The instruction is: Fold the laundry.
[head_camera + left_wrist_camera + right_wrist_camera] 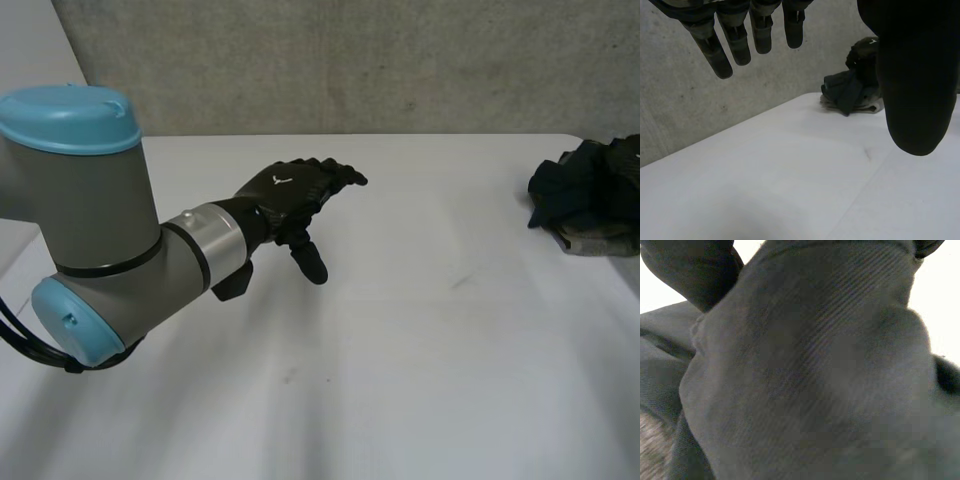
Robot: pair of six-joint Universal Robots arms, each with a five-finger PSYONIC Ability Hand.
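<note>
Up close, your left arm (90, 220) loomed large in the head view, one grey joint with two light-blue caps, reaching out over the table. And what a stretch of table (420, 360) you had: one white top, running back to a grey wall (350, 60).

Over at the far right edge sat the laundry (585, 190), one crumpled heap, dark cloth on top and a lighter grey piece peeking out beneath it. Your left wrist view caught that same heap well beyond the fingertips.

Now the hands, two of them. Your left hand (290, 195) hovered above the table, well apart from the heap, its fingers (722, 55) straight and a little apart, thumb (915, 85) sticking out to one side, nothing in its grasp. Your right hand (864, 55) sat on top of the heap, and its wrist view had dark ribbed cloth pressed right up against it; whether it had a hold on that cloth, I could not tell.
</note>
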